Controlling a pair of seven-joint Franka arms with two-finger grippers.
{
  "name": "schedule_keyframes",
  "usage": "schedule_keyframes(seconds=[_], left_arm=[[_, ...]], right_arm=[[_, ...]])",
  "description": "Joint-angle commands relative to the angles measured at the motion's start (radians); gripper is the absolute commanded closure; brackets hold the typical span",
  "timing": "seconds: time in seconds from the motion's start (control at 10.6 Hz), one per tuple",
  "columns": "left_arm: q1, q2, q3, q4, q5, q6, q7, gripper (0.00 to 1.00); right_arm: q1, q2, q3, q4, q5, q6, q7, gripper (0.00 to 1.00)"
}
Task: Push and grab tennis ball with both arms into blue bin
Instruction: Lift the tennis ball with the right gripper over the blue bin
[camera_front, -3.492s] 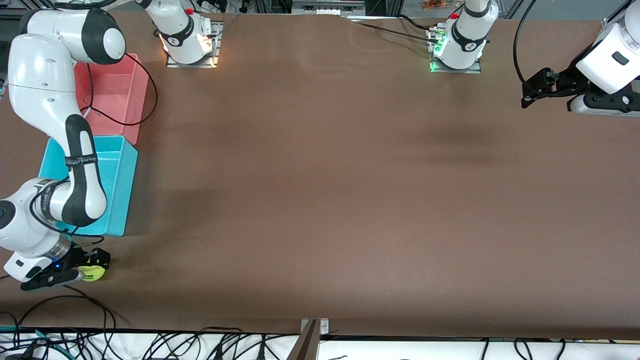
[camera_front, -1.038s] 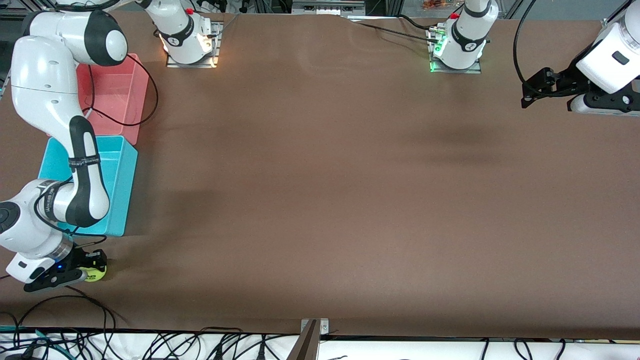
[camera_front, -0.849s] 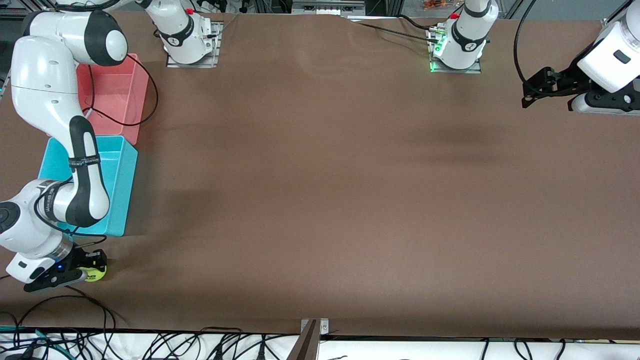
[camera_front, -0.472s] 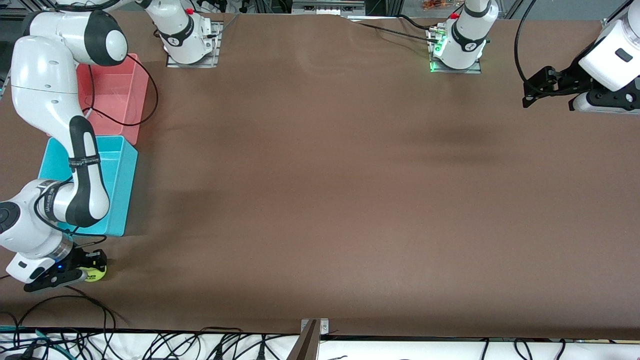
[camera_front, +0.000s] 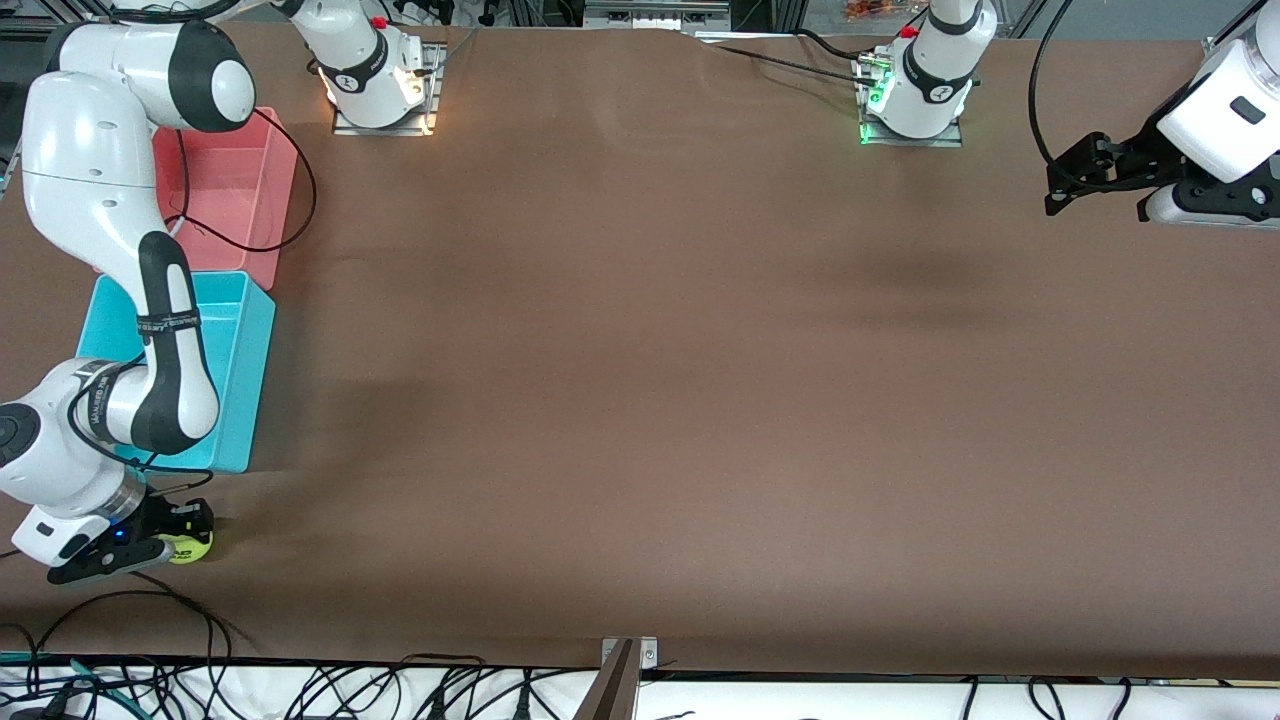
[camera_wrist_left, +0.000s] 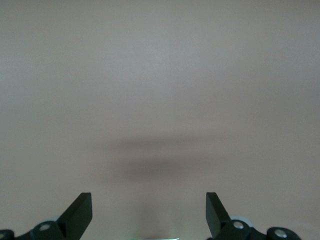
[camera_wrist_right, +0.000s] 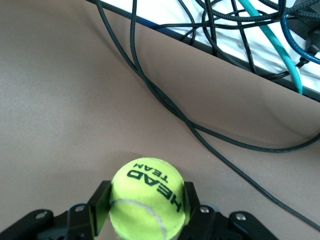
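The yellow-green tennis ball (camera_front: 190, 547) sits low at the table, nearer to the front camera than the blue bin (camera_front: 242, 370), at the right arm's end. My right gripper (camera_front: 180, 535) is shut on the tennis ball; in the right wrist view the ball (camera_wrist_right: 147, 202) with its dark logo fills the space between both fingers (camera_wrist_right: 98, 205). The right arm partly hides the blue bin. My left gripper (camera_front: 1060, 185) is open and empty, held over bare table at the left arm's end; in the left wrist view (camera_wrist_left: 148, 212) only brown table shows between its fingers.
A pink bin (camera_front: 262, 185) stands just farther from the front camera than the blue bin. Black cables (camera_wrist_right: 165, 100) lie on the table by the ball, along the table's front edge (camera_front: 400, 662). More cables hang below that edge.
The right gripper's fingers have closed onto the tennis ball, which has shifted very slightly toward the gripper. The left gripper has barely moved.
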Motion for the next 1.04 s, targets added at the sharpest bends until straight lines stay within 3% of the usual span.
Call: schedule_keyframes(seconds=[0.0, 0.94], left_arm=[[-0.006, 0.021, -0.002, 0.041, 0.012, -0.025, -0.013, 0.0], [-0.008, 0.021, -0.002, 0.043, 0.012, -0.025, -0.012, 0.0]], right_arm=[[0.0, 0.014, -0.001, 0.04, -0.015, -0.025, -0.007, 0.63], [0.002, -0.011, -0.006, 0.04, -0.019, -0.078, -0.007, 0.65]])
